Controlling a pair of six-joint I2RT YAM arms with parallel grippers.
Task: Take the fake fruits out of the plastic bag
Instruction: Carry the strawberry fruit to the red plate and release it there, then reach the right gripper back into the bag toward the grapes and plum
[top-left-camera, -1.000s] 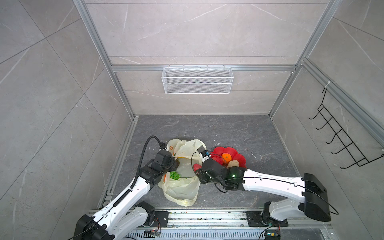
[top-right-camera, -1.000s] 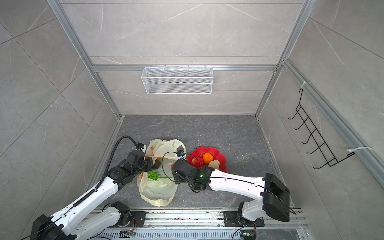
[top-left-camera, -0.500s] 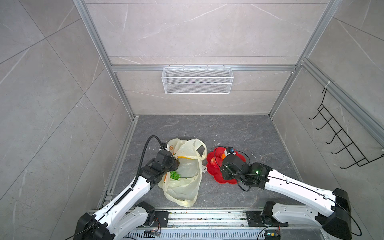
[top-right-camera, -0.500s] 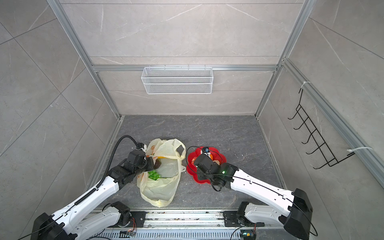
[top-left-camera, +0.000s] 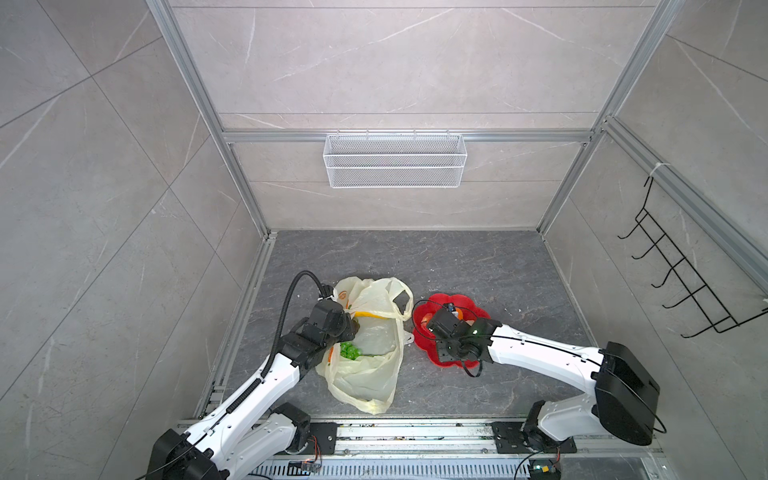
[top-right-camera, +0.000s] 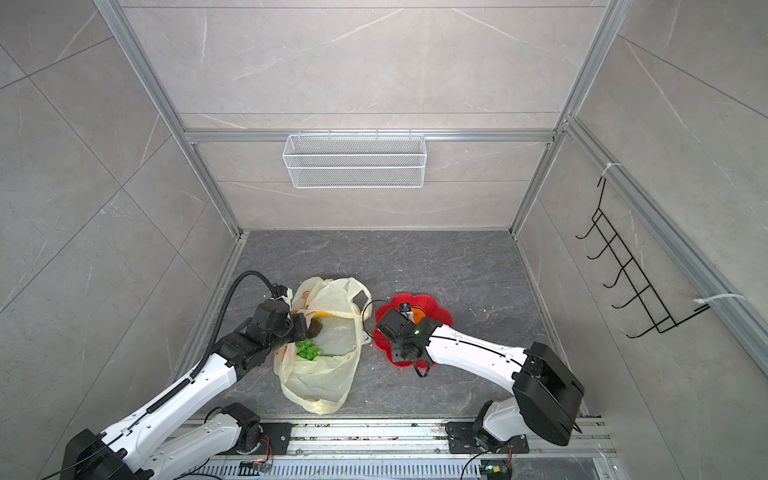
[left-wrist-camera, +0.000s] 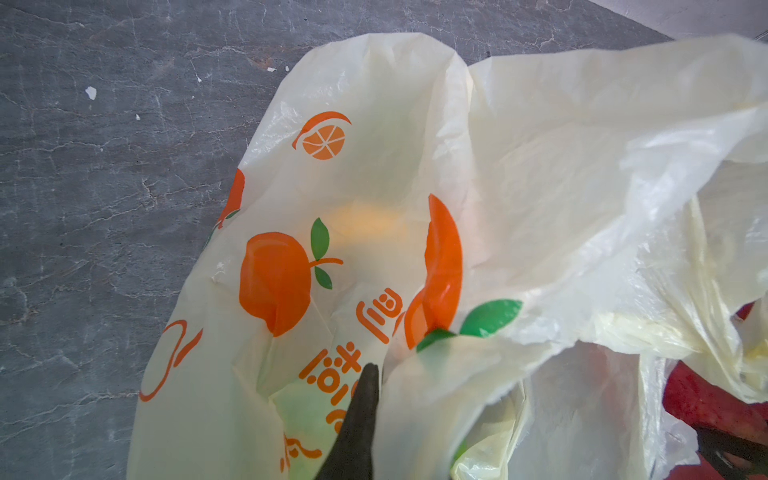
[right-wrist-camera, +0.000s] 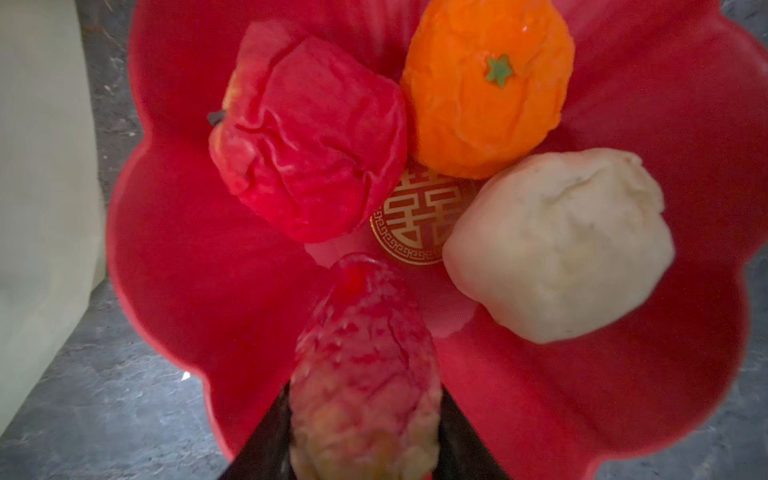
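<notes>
The cream-yellow plastic bag (top-left-camera: 365, 374) (top-right-camera: 320, 378) lies at the left of the grey floor with its mouth held up. My left gripper (top-left-camera: 351, 326) (left-wrist-camera: 386, 374) is shut on its rim; one black finger (left-wrist-camera: 361, 415) shows, the other is under the film. Inside lie green grapes (top-left-camera: 350, 351), a yellow banana (top-left-camera: 370, 314) and a dark maroon fruit (top-right-camera: 314, 328). My right gripper (top-left-camera: 432, 328) (right-wrist-camera: 365, 390) is shut on a red strawberry (right-wrist-camera: 365, 353), just above the red flower-shaped plate (right-wrist-camera: 187, 291). On the plate rest a crumpled red fruit (right-wrist-camera: 307, 137), an orange (right-wrist-camera: 486, 87) and a pale peach one (right-wrist-camera: 557, 245).
The plate (top-left-camera: 451, 363) sits right of the bag, almost touching it. A white wire basket (top-left-camera: 395, 160) hangs on the back wall and a black hook rack (top-left-camera: 681, 282) on the right wall. Metal rails edge the floor at left and front.
My right arm has swung right, away from the bag's mouth, carrying the strawberry to above the plate. The left arm and the bag have stayed put.
</notes>
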